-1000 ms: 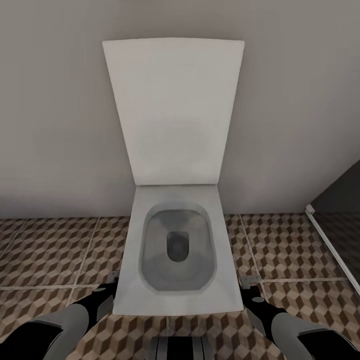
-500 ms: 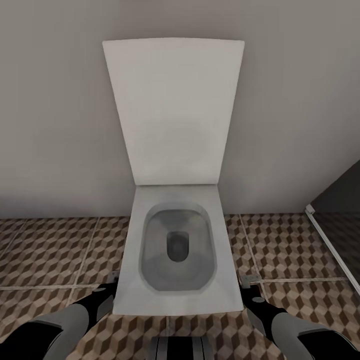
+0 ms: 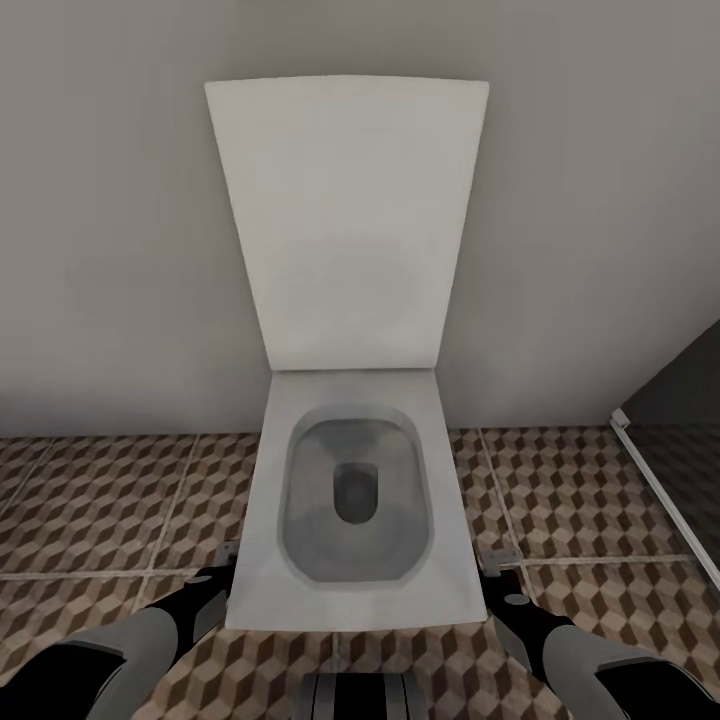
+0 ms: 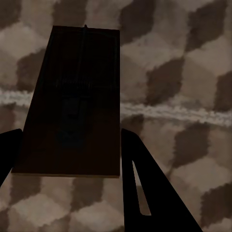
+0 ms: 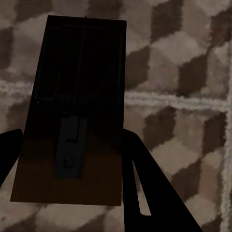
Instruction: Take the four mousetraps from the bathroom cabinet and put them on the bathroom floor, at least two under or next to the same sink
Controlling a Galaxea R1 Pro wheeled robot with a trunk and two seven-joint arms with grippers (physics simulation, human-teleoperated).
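Dark-brown mousetraps, two: left pincer (image 4: pixel 67 159) grips one (image 4: pixel 75 101), right pincer (image 5: pixel 67 164) another (image 5: pixel 72 111).

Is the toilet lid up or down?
Up. The lid stands raised against the wall, and the open bowl below it shows in the head view.

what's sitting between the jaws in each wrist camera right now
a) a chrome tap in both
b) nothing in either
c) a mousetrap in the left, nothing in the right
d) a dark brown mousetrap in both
d) In the left wrist view a dark brown mousetrap sits between the left gripper's jaws, and in the right wrist view another mousetrap sits between the right gripper's jaws, both above the cube-patterned bathroom floor.
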